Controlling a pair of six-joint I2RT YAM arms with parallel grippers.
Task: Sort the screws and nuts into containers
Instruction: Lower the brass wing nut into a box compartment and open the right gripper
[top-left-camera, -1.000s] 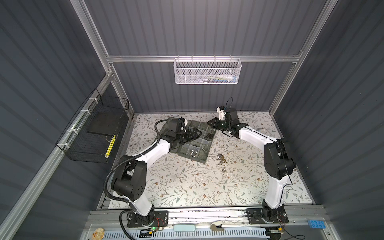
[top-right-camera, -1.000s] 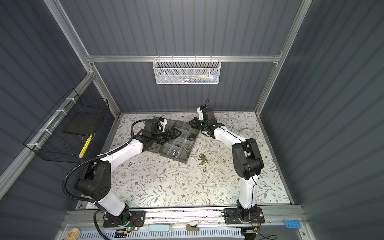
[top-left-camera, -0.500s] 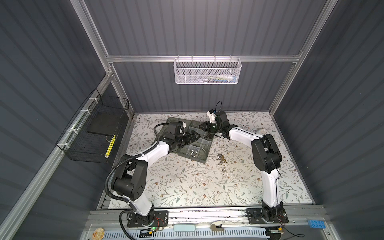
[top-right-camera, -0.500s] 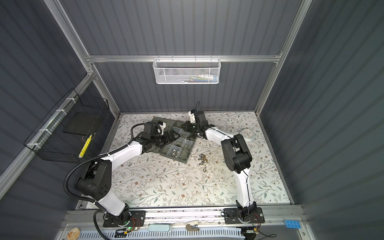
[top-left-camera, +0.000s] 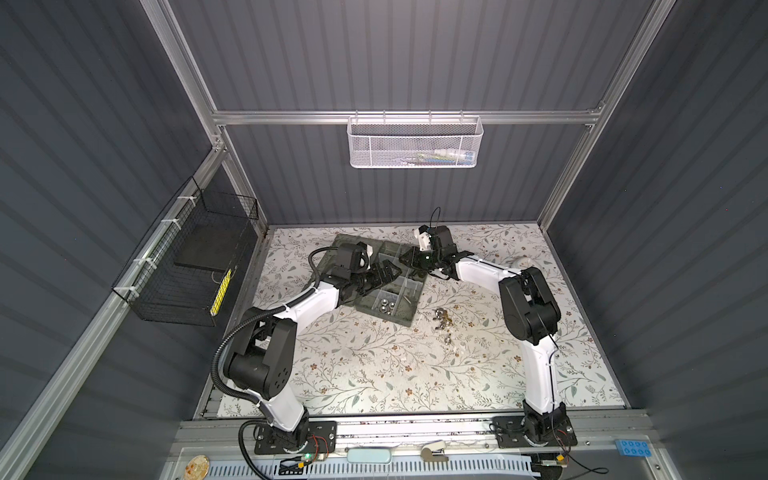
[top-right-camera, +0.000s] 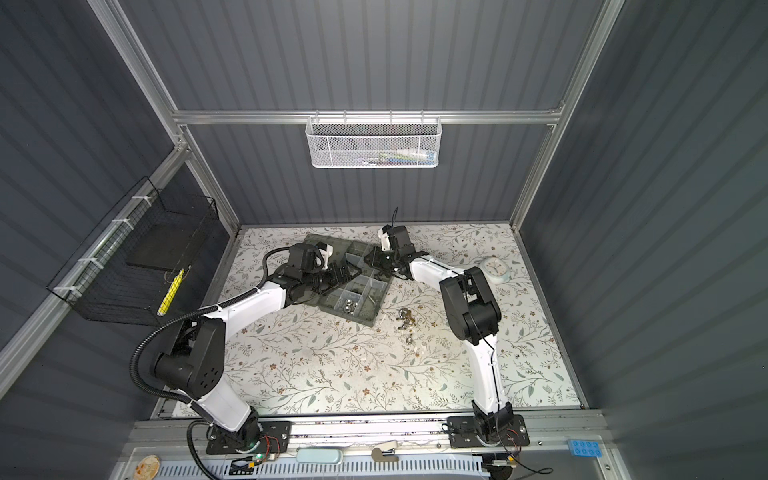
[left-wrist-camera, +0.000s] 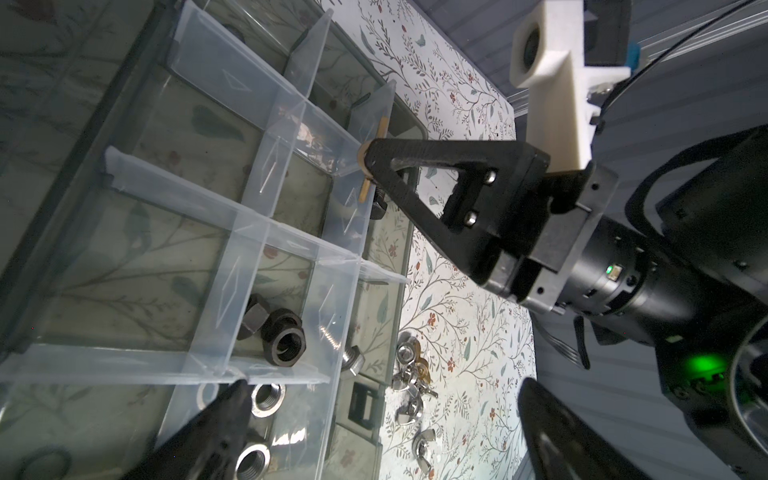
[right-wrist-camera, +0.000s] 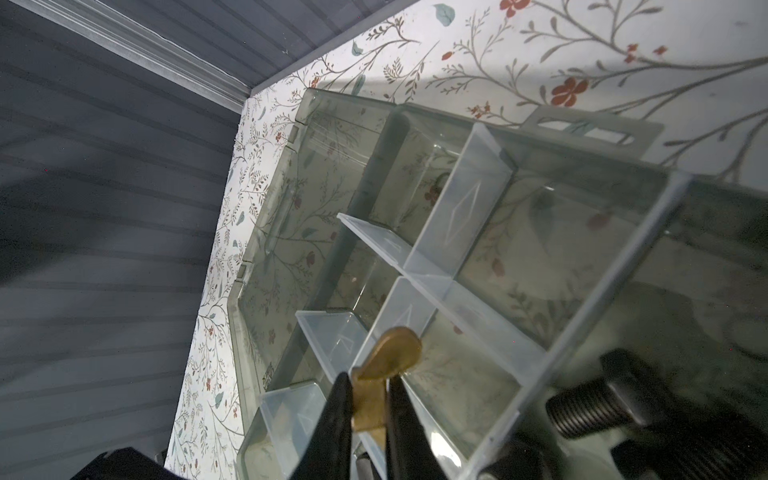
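**Counter** (top-left-camera: 374, 374): floral sheet, the same as a second ago.

**Organiser box** (top-left-camera: 388, 318): lid open flat, in the same place as before. Its containers (left-wrist-camera: 183, 189) already hold black nuts (left-wrist-camera: 282, 338), silver nuts (left-wrist-camera: 268, 399) and a black screw (left-wrist-camera: 379, 205).

**Right arm** (top-left-camera: 482, 270): the one item that has moved. A second ago it stood off the box's far corner; now it reaches in over the dividers.

**Left pincer** (top-left-camera: 388, 270): wide, empty, over the box's middle, barely shifted.

**Loose pile** (top-left-camera: 442, 318): nuts on the counter just beside the box, unsorted.

**Right pincer** (right-wrist-camera: 369, 390): narrow, pinching a brass wing nut (right-wrist-camera: 390, 349) above the compartment next to the screw's. The carry looks finished, and release is the likely next step.
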